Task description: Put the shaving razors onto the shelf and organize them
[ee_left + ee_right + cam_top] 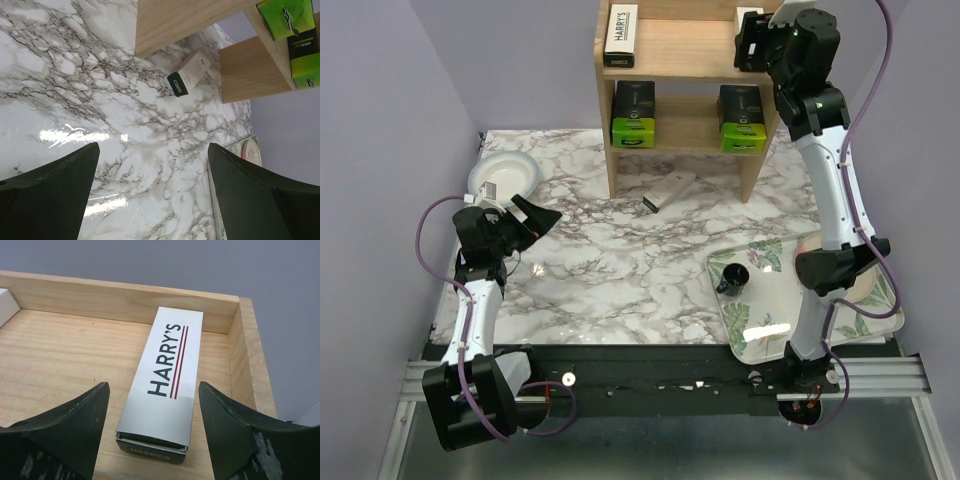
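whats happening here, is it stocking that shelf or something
Yes, razor packs are going onto the wooden shelf. The right gripper is open at the top tier's right end, fingers either side of a HARRY'S box lying flat there. A second HARRY'S box lies at the left end, and two black-and-green packs sit on the lower tier. A third HARRY'S box lies on the table. The left gripper hangs open, empty.

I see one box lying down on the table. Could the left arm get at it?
Probably yes: only bare marble tabletop lies between the open left gripper and the Harry's box, which lies flat mostly under the shelf's lower tier.
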Controlling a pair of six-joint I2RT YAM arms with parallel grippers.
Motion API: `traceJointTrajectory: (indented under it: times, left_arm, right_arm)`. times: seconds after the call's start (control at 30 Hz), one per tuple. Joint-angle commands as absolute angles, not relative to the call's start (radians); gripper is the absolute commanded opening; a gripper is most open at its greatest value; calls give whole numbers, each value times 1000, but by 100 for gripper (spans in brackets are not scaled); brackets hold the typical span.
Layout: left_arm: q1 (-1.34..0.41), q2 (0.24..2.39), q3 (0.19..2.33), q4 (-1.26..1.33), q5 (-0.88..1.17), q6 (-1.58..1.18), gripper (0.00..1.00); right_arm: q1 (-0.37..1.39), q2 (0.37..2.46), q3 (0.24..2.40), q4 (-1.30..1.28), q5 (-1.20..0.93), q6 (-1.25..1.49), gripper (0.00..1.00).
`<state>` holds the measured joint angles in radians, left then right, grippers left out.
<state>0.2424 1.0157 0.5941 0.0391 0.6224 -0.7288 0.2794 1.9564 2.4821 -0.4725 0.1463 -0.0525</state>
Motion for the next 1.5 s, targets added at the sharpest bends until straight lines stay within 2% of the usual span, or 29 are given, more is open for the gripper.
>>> traceJointTrajectory:
  times: [0.0,0.33,0.47,0.8,0.9,0.93,0.97,1.1,1.47]
  left_arm:
    - [252,1000,580,63,637,-727,99]
    - [255,991,548,109,629,-750,99]
    - [256,983,532,117,626,-755,99]
    - [261,973,503,156,621,-785,99]
    - [261,980,502,173,623,-792,99]
    - [261,985,500,176,623,-793,99]
    - [262,988,502,178,623,-796,99]
    - [262,997,505,187,624,-798,99]
    - [261,1006,514,173,624,-790,99]
  right_arm:
    - [279,1928,2461,-471,183,-40,84]
    - [279,1904,2375,-502,251,-55,82]
    - [281,1896,2346,-502,285,-58,70]
    - [281,1801,2243,-479,371,-67,62]
    - [281,1795,2227,-476,371,-78,64]
    - [281,1796,2226,-472,374,-81,67]
    - [279,1796,2229,-469,373,-81,73]
    - [288,1790,2263,-456,362,-103,78]
    - [356,1645,2263,-413,390,-187,81]
